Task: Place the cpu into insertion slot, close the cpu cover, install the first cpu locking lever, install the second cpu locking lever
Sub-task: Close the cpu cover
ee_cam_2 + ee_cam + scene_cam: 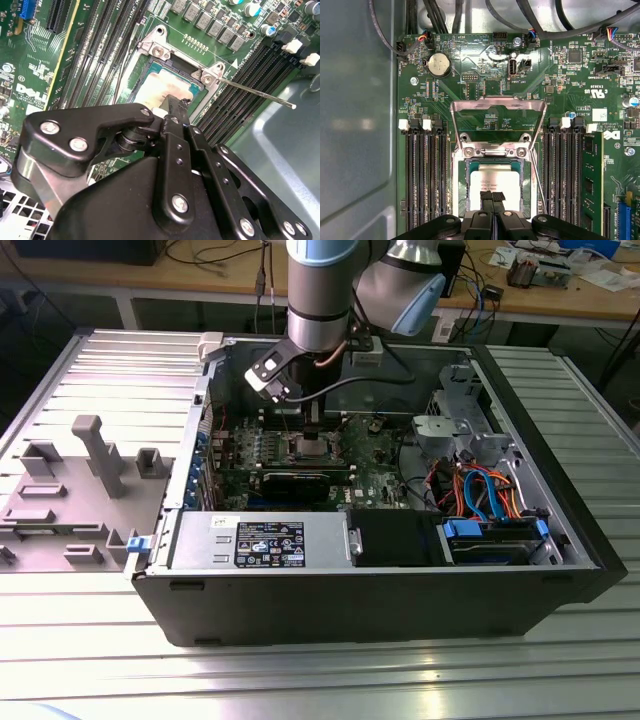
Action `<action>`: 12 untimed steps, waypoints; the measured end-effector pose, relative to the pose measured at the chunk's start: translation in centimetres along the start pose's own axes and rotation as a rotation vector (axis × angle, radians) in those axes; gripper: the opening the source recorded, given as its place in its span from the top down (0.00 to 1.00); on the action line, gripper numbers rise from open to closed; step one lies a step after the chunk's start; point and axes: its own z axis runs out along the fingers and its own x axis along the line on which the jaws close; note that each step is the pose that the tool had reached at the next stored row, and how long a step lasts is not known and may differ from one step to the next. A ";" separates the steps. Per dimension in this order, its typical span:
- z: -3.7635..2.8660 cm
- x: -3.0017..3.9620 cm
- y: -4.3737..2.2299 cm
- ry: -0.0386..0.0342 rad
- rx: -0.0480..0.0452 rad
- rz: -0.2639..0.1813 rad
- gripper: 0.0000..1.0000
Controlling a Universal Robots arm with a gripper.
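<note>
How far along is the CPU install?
Done: small square silver-grey cpu sits in the socket. In hand: nothing; the tool, fingers shut, is over the cpu. Left: silvery metal frame cpu cover is open; thin wire lever is unlatched.

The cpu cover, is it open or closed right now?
Open. In the first wrist view the cpu cover lies swung back, away from the cpu, whose metal top is uncovered.
</note>
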 end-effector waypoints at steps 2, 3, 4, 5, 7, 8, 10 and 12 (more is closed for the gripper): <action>-0.15 0.00 0.00 0.0001 -0.0001 0.000 0.89; -0.20 0.01 0.00 0.0002 -0.0001 0.000 0.89; -0.24 0.01 0.00 0.0002 -0.0001 0.000 0.89; -0.32 0.01 0.00 0.0002 -0.0002 0.000 0.89; -0.43 0.01 0.01 0.0002 -0.0001 0.000 0.89; -0.52 0.02 0.01 0.0002 -0.0001 0.000 0.89; -0.62 0.02 0.01 0.0002 -0.0002 0.000 0.89; -0.66 0.02 0.01 0.0004 -0.0002 0.000 0.89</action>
